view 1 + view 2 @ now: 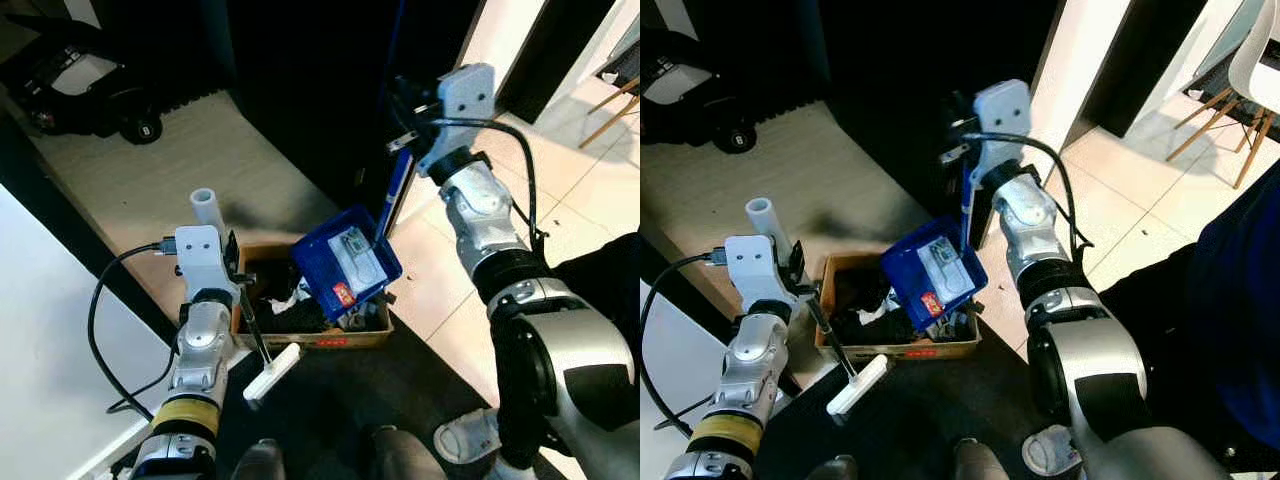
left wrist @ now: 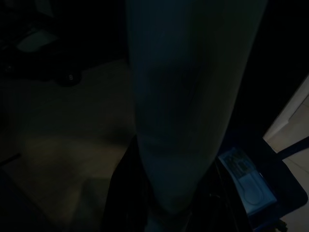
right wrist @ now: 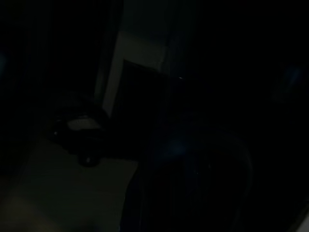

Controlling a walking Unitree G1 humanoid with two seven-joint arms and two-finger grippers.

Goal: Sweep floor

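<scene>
I see my right gripper (image 1: 405, 115) clamped on the blue dustpan's (image 1: 347, 262) handle, the pan tilted below it over the cardboard box (image 1: 310, 340). My left gripper (image 1: 232, 262) grips the white-handled brush (image 1: 272, 373), its head below, beside that box.

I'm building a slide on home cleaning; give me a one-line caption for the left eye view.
Right pincer tips a blue dustpan over a cardboard box; left pincer holds a white-handled broom.

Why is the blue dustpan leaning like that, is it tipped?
Tipped. The blue dustpan is tilted over the cardboard box, with paper litter showing inside it.
</scene>
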